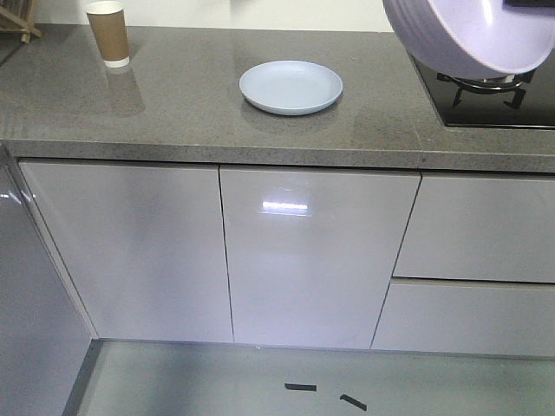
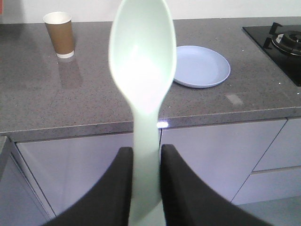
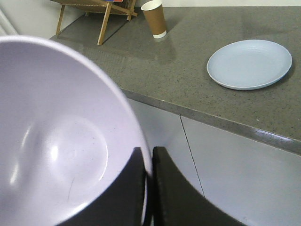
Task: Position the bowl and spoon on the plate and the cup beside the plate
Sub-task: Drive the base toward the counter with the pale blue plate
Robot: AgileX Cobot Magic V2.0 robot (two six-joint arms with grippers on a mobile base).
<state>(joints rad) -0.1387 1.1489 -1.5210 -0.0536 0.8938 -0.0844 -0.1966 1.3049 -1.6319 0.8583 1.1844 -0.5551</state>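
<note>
- Left gripper clamps the spoon by its handle, scoop upward, off the worktop.
- Right gripper pinches the bowl rim (bowl tilted, airborne).
- Plate mid-worktop; cup upright near the back edge, far left.

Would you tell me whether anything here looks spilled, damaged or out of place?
Nothing looks spilled or damaged. The cup stands upright at the far left of the counter, well apart from the empty plate. The bowl hangs tilted in the right gripper and the spoon is pinched in the left gripper.
</note>
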